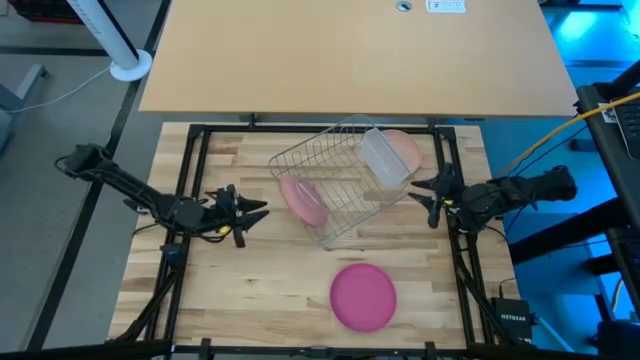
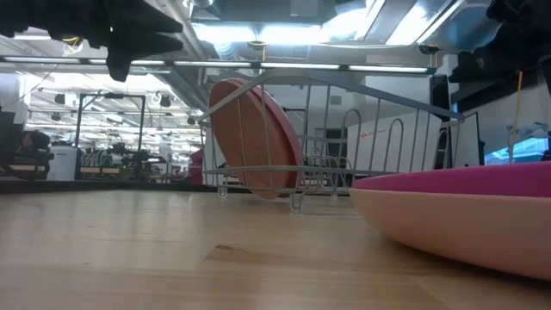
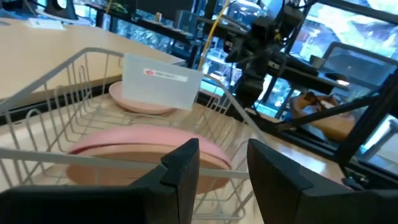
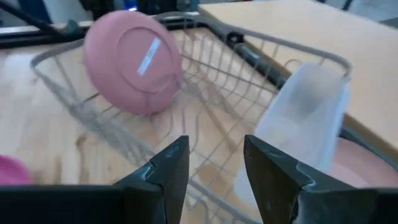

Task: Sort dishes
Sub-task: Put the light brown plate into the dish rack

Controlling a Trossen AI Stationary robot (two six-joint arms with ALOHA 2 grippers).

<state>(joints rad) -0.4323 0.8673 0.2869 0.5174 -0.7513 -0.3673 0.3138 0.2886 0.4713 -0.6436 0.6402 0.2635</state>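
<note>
L gripper point(image 1: 258, 212) hovers over the table point(image 1: 250, 290) toward its left edge, just left of the wire rack point(image 1: 340, 180); fingers point(image 3: 186, 168) apart w/ a clear gap, nothing between them, pointing at the rack. Rack sits mid-table toward the far edge, turned at an angle.

Tan-brown plate point(image 1: 304, 199) stands tilted on edge inside the rack's left end, leaning on the wires; underside looks pinkish w/ a white label in the right wrist view.

Magenta-pink plate point(image 1: 363, 295) lies flat on bare wood near the front edge, about centre, well apart from the rack and both arms.

Clear plastic tub point(image 1: 384, 158) lies at the rack's right end, by the rim. Pale peach plate point(image 1: 401, 148) lies flat on the table near the far edge, partly under/behind the tub, touching or just beside the rack – can't tell which.

R gripper point(image 1: 424, 193) hovers just right of the rack, near the right edge; fingers point(image 4: 166, 171) spread, empty, facing tub and rack.
</note>
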